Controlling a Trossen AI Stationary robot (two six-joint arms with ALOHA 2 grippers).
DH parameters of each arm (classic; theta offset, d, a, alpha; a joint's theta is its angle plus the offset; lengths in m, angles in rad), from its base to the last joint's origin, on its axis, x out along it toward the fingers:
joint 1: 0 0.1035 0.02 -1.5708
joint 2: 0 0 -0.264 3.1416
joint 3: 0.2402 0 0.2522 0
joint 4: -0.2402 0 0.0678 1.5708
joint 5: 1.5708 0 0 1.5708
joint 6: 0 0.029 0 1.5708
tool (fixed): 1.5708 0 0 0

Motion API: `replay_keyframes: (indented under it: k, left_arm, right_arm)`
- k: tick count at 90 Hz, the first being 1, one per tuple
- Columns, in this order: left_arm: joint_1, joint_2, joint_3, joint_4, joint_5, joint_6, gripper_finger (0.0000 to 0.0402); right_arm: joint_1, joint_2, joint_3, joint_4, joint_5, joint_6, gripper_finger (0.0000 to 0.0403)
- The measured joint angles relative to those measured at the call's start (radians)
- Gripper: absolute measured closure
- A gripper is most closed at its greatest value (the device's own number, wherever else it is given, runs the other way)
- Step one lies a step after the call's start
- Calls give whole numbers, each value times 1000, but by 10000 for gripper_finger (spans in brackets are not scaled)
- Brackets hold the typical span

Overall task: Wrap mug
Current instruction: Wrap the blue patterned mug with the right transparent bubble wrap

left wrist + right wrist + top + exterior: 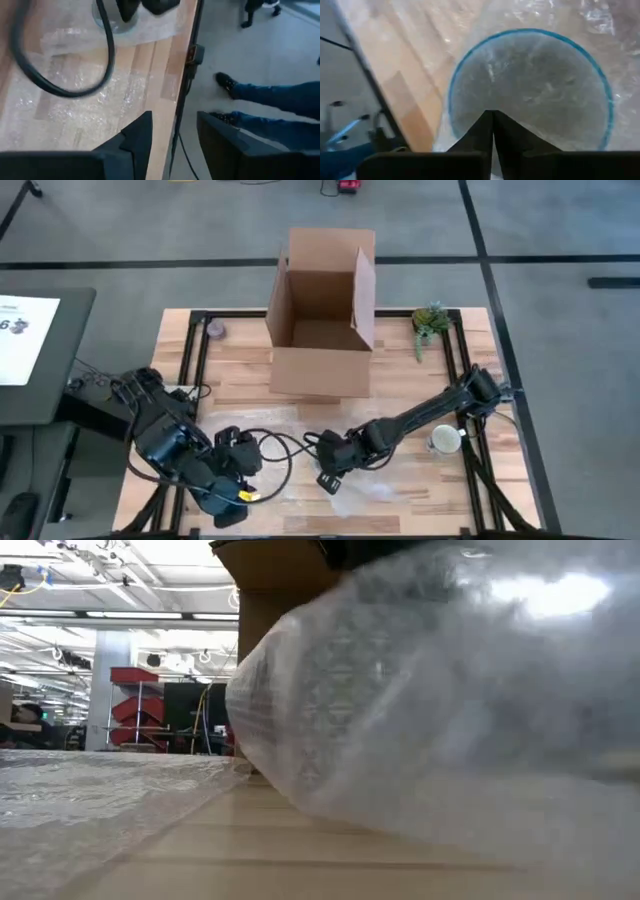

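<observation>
Bubble wrap (600, 20) fills the right wrist view, and right under the right gripper (493, 116) sits a blue-rimmed mug (530, 90) seen mouth-on, its opening turned toward the fingers, so its long axis runs straight out from the claw. Those two fingers are pressed together at the tips over the opening, well inside the rim; whether a fold of wrap is pinched between them, I cannot tell. From above, the right gripper (330, 477) hovers over the clear sheet at the table's front middle, so the right arm is plainly the nearer one, and the mug lies directly ahead of it, touching or nearly so. Off to one side, the left gripper (232, 498) waits with fingers spread and empty. Farther back stands the cardboard box (322, 310), flaps up, well apart.
</observation>
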Motion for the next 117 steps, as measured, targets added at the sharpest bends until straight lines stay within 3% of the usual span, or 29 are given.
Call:
replay_keyframes:
  k: [18,49,63,75,90,104,117]
  left_arm:
    - [0,-6,1,1,-22,19,268]
    - [-5,-9,1,66,-17,70,268]
    - [-6,-9,1,77,-17,116,268]
    - [-6,-9,1,77,-17,130,268]
    - [-6,-9,1,77,-14,141,268]
    - [-6,-9,1,78,-7,136,268]
    - [-10,-9,1,106,7,134,268]
  right_arm:
    - [-25,15,1,-19,-74,-69,402]
    - [-19,-148,95,-220,-144,-62,403]
    - [-3,-151,108,-197,-67,24,403]
    - [3,-81,106,-222,5,74,403]
    - [-12,12,106,-212,9,71,403]
    - [-22,62,111,-201,-32,-20,403]
    - [-20,60,111,-219,-130,-234,403]
